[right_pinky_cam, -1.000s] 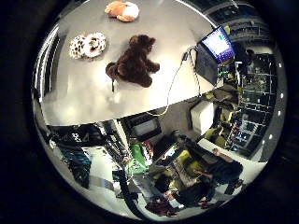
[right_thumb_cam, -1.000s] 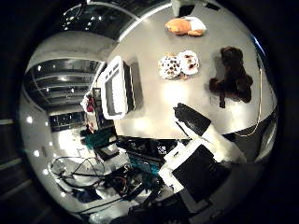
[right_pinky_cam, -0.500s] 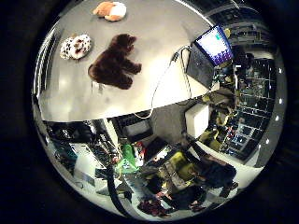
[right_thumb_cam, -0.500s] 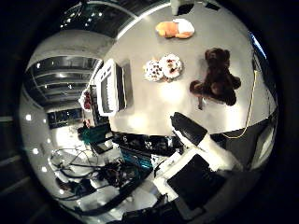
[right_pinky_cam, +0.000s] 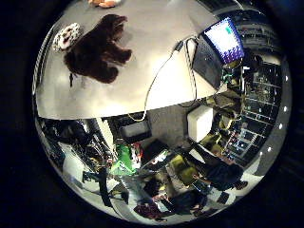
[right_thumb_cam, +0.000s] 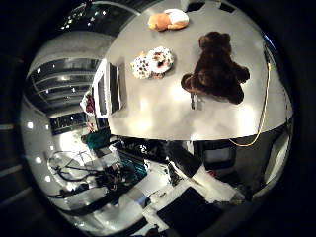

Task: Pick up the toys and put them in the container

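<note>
Thumb-side palm view shows a brown bear (right_thumb_cam: 216, 72) on the surface (right_thumb_cam: 163, 113), upper right. Centring the hand (right_thumb_cam: 197, 173) above it seems wise; its finger state cannot be told.

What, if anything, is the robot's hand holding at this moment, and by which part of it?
Nothing is held. The brown teddy bear, the spotted plush toy and the orange and white plush toy all lie free on the table, away from the palm.

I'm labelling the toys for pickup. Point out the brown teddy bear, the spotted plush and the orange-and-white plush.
brown teddy bear (right_thumb_cam: 216, 69), thumb side palm view, on its belly.
spotted plush (right_thumb_cam: 152, 61), thumb side palm view, on its middle.
orange-and-white plush (right_thumb_cam: 168, 19), thumb side palm view, on its body.
</note>
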`<state>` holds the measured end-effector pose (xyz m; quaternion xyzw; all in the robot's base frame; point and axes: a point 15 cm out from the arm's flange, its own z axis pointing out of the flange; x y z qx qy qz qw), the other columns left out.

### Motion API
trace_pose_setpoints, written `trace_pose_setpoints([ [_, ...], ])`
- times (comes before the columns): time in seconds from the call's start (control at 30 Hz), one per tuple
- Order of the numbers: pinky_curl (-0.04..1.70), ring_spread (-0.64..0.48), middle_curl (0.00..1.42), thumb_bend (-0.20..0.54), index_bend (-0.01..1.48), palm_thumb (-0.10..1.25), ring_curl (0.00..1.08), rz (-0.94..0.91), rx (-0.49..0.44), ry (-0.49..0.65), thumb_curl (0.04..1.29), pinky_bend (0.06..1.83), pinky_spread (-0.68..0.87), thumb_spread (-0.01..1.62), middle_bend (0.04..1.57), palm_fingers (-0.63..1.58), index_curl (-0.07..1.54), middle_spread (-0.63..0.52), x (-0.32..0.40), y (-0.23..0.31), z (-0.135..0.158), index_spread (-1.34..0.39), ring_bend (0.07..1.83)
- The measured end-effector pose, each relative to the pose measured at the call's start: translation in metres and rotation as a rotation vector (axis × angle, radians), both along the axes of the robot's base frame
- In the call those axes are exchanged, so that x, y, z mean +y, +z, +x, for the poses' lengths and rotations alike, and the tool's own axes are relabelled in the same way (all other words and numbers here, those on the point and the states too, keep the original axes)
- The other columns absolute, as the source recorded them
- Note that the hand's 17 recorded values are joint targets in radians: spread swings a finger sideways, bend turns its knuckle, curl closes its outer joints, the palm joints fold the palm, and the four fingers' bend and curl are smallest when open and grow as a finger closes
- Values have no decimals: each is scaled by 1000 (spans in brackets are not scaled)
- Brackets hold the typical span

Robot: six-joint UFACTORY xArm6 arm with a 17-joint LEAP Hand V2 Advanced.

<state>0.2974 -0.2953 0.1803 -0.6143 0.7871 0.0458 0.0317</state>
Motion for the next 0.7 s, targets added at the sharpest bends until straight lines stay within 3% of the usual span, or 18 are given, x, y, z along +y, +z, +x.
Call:
trace_pose_setpoints([
  [0.4, 329, 211, 319, -28, 143, 498, 278, 83, 68, -26, 293, 515, 421, 967, 193, 46, 240, 97, 5, -67, 13, -311, 319],
  [0.57, 333, 204, 330, -25, 135, 519, 289, 89, 90, -11, 298, 612, 431, 955, 237, 209, 223, 79, 12, -93, 32, -253, 425],
  [0.7, 328, 82, 347, -16, 152, 596, 315, 102, 108, 3, 314, 653, 301, 950, 303, 419, 232, 13, 19, -106, 37, -230, 602],
])
